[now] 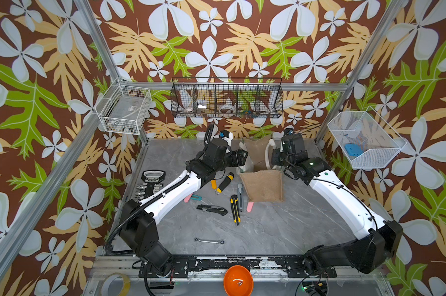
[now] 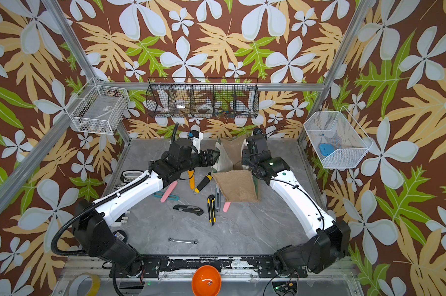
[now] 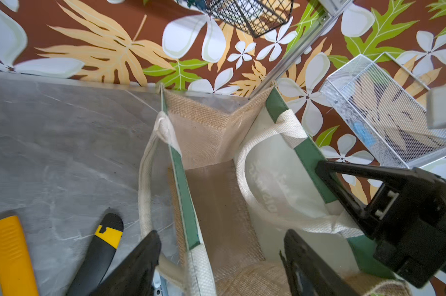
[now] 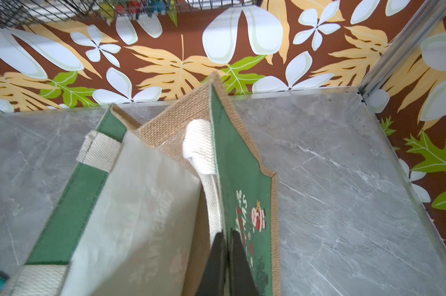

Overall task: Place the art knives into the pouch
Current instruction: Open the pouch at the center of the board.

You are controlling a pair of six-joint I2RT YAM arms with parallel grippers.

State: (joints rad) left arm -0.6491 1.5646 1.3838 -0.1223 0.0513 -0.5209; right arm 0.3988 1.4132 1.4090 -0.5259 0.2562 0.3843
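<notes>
Orange bowl (image 1: 238, 280) at 6 o'clock, off the front edge; wrench (image 1: 209, 241) just beyond it. Mid-table: black cutter (image 1: 212, 209) and yellow-black cutter (image 1: 234, 208). Art knife (image 1: 240, 195), my guess the slim grey one, lies flat on the table (image 1: 281, 230) just beside the pouch's 9 o'clock side, untouched. Pouch (image 1: 263, 183) stands at 12 o'clock, mouth up; inside looks empty in the left wrist view. Left gripper (image 1: 242, 156) at its 9 o'clock rim, jaws spread either side of that wall, gripping nothing. Right gripper (image 4: 227, 237) at the 3 o'clock rim, clenched on the green printed panel. Judgement: pouch only held open; pick and drop both left.
</notes>
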